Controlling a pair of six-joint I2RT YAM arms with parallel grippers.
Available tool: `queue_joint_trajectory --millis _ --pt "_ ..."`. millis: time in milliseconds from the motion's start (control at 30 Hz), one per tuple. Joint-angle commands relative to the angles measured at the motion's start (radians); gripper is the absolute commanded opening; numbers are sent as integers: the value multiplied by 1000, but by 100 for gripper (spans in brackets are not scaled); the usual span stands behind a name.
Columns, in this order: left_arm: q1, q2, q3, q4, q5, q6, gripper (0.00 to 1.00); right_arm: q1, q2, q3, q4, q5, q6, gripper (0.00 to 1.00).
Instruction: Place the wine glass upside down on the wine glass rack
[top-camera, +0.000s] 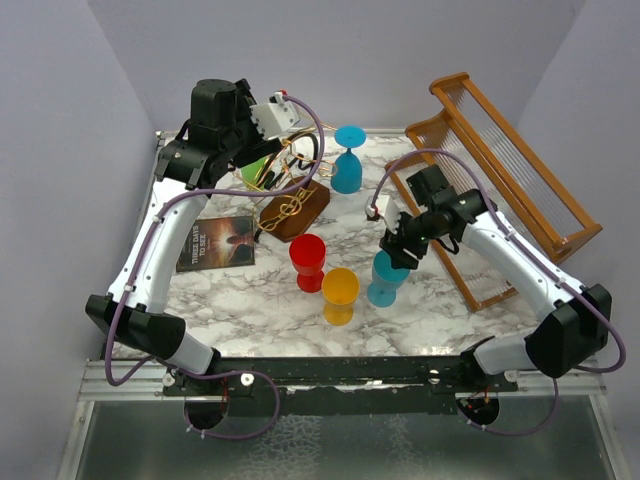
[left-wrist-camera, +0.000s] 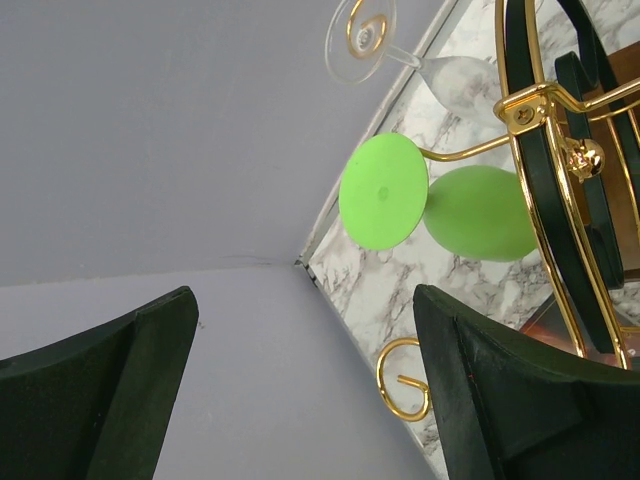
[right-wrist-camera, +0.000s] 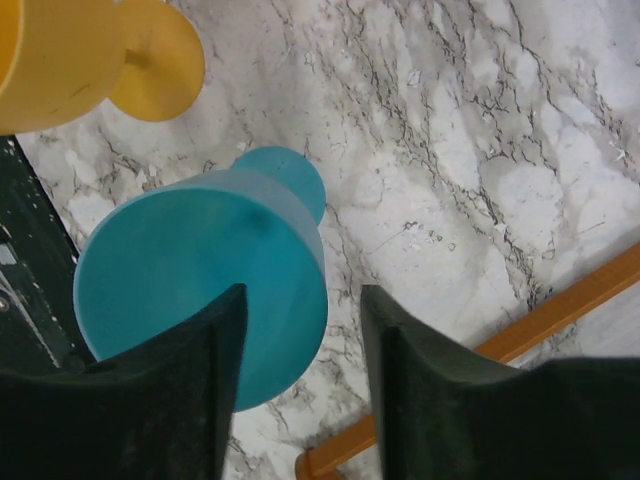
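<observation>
The wine glass rack (top-camera: 293, 207) of gold wire scrolls on a brown base stands at the back left; it also shows in the left wrist view (left-wrist-camera: 545, 150). A green wine glass (left-wrist-camera: 480, 213) hangs on it by its foot, and a clear glass (left-wrist-camera: 362, 40) hangs beyond. My left gripper (left-wrist-camera: 305, 320) is open and empty beside the rack (top-camera: 256, 150). My right gripper (right-wrist-camera: 300, 300) is open just above an upright teal glass (right-wrist-camera: 200, 290), whose rim lies under the left finger; it also shows in the top view (top-camera: 400, 245).
A red glass (top-camera: 307, 262) and a yellow glass (top-camera: 339, 295) stand mid-table next to the teal glass (top-camera: 385, 278). A light blue glass (top-camera: 348, 160) hangs upside down on the wine glass rack. A large orange slatted rack (top-camera: 500, 180) fills the right. A book (top-camera: 217, 243) lies at the left.
</observation>
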Motion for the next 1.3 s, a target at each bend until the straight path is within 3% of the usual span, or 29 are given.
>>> queue_joint_trajectory --millis 0,167,200,333,433,633,833,1067,1267 --pt "2 -18 22 23 -13 -89 92 25 43 8 28 43 -2 38" --pt "1 -4 29 41 -25 -129 92 27 58 39 22 5 -36 4" --pt "2 0 32 47 -28 -138 92 27 56 48 24 4 -40 1" --pt "3 16 57 73 -37 -179 94 27 35 85 35 54 -49 1" --pt "2 28 89 96 -41 -244 96 23 -13 88 102 176 -60 1" --pt "2 45 171 126 27 -458 99 -20 -155 139 256 321 -69 1" --pt "2 52 214 150 308 -710 99 -42 -178 350 293 353 11 1" --pt "1 98 197 304 649 -1100 88 -43 -129 573 401 316 107 1" --pt "0 152 180 487 809 -1379 83 -42 -76 671 415 224 191 1"
